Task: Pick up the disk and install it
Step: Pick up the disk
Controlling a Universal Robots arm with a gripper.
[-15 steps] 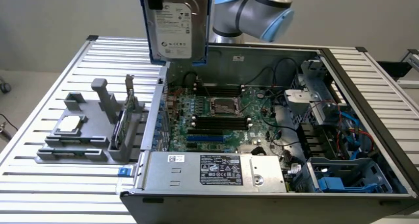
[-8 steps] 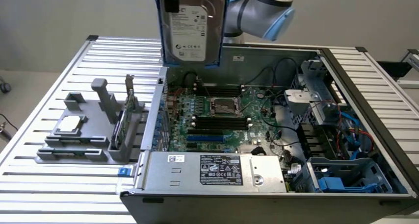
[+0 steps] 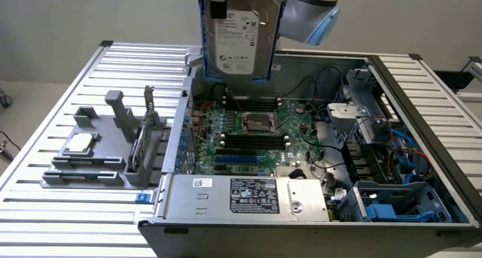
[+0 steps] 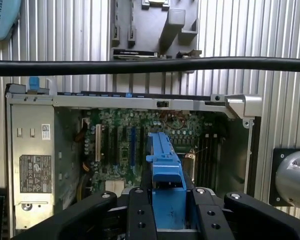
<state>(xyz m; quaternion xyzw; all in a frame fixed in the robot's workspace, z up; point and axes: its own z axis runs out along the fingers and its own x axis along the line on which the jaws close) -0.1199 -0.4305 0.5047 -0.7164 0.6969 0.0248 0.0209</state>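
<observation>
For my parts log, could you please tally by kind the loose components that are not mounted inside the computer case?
disk, held aloft: 1
silver chip, lying on the grey holder: 1
green circuit card, upright in the grey holder: 1
Total: 3

blue arm cap (image 4: 2, 15), lettered "ERSAL ROBOTS"

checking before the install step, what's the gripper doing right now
gripper: closed on the flat rectangular silver-grey metal disk with blue plastic rails, held upright above the open grey metal computer case
</observation>
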